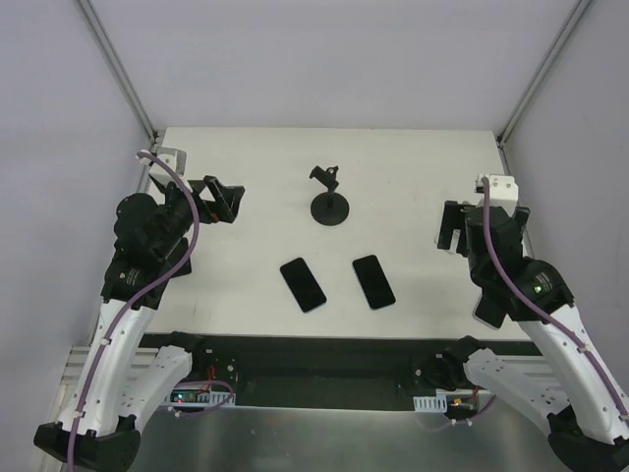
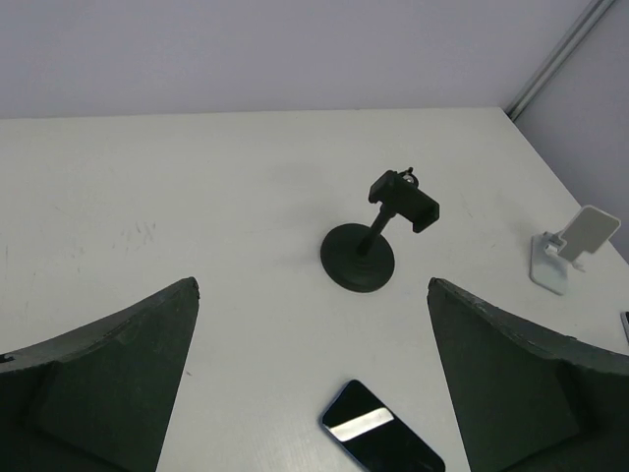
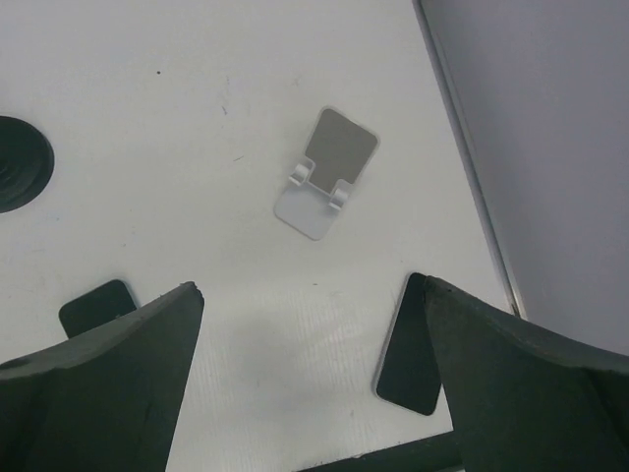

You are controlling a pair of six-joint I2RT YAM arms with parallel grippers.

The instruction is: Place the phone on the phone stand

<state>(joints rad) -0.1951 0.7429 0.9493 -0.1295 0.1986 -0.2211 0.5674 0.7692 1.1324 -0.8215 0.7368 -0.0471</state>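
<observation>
The white table [image 1: 246,167] is the biggest thing under me, shut in by grey walls [image 1: 295,59] at the back and on both sides. My left gripper [image 1: 230,201] hangs over the left part, jaws spread wide with nothing between them. My right gripper [image 1: 450,230] hangs over the right part, just as wide and just as empty.

The black clamp stand [image 1: 331,202] is upright at the middle toward the back: a round base, a short stalk and a tilted clamp head. The white phone stand [image 3: 326,185] sits near the right edge, ahead of my right jaws, with a flat foot, a slanted backplate and two small hooks.

Two phones lie flat, glossy black slabs with rounded corners: the left phone [image 1: 303,284] and the right phone [image 1: 373,281]. They are near each other but apart, between the black stand and the near edge, with bare table all round them. A third phone [image 3: 411,344] lies just beside the right edge, near the white stand.
</observation>
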